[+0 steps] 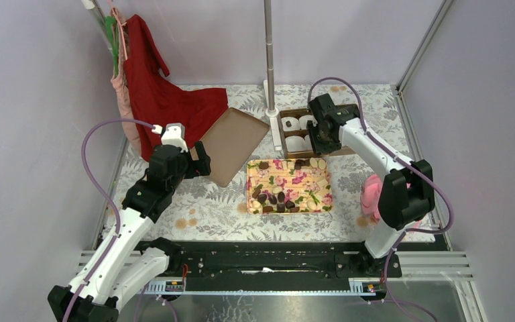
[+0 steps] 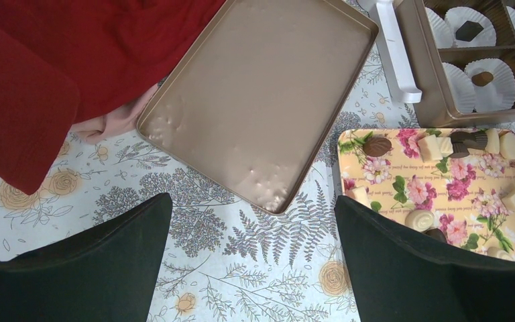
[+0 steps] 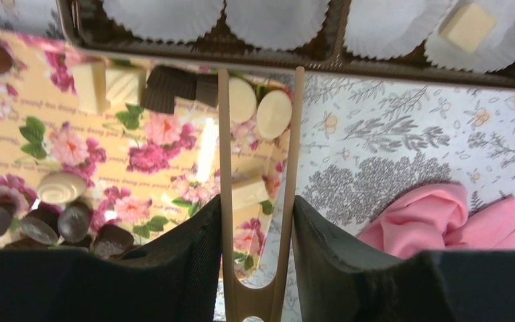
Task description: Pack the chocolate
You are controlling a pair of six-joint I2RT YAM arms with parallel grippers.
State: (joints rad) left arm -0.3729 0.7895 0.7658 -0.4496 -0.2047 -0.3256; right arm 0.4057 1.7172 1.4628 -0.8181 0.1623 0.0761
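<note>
- right tool (image 3: 255, 221) is clamped on the handle end of tan tongs (image 3: 225, 168). The tong tips are spread, with nothing gripped between them.
- The tongs' long axis runs straight away from the wrist toward the box (image 3: 389, 67). The tips end over the far edge of the floral tray (image 3: 174, 168), just short of the box wall. Cannot tell their height above the tray.
- The chocolate is mostly on the tray. The nearest are the squarish dark pieces (image 3: 167, 87), just left of the left tong tip in the right wrist view, at the tray's far edge.
- A bigger dark cluster (image 3: 74, 225) sits toward the tray's near side, beside the tool's left finger and well apart from the tips.
- Under the tong gap lie cream rounds (image 3: 273, 113), not dark ones.
- Judgement: the next pick needs a short shift left so the tips straddle a squarish piece, then a short carry forward into the box.
- The paper cups (image 3: 275, 13) ahead of the tips look empty. One cup farther right holds a cream square.
- The left wrist view shows a dark piece in cup (image 2: 468, 30), so packing has started, with most pieces left to go.
- left tool (image 2: 251, 221) has its fingers wide and holds nothing. It hangs over the worktop (image 2: 228, 282) near the box lid (image 2: 255, 100), with the tray off to its right.
- The right arm is clearly nearer to both the chocolate and the box.
</note>
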